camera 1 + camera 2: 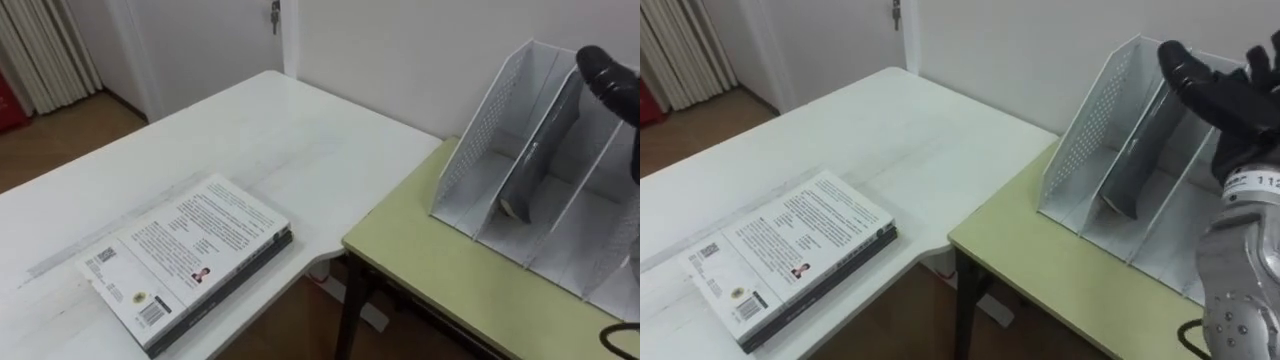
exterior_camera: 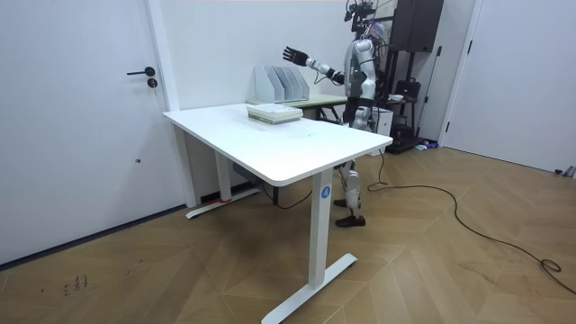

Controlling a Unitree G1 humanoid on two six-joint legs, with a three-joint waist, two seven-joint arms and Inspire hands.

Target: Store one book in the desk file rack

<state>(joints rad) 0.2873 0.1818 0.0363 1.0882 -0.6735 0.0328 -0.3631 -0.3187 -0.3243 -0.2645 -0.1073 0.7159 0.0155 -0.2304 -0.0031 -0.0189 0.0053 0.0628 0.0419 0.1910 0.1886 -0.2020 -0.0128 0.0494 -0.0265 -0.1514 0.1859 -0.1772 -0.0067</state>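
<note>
- A stack of white-covered books (image 1: 190, 255) lies flat on the white desk (image 1: 300, 140).
- On the green desk (image 1: 1060, 270), what looks like a grey book (image 1: 1135, 175) leans inside the white perforated file rack (image 1: 1090, 140), second slot from the left.
- The black right hand (image 1: 1232, 102) hovers over the rack, fingers spread, holding nothing.

The smooth white surface (image 1: 300, 140) is faintly glossy; the pale green surface (image 1: 440, 265) is matt. The white file rack (image 1: 487, 135) has finely perforated walls.
</note>
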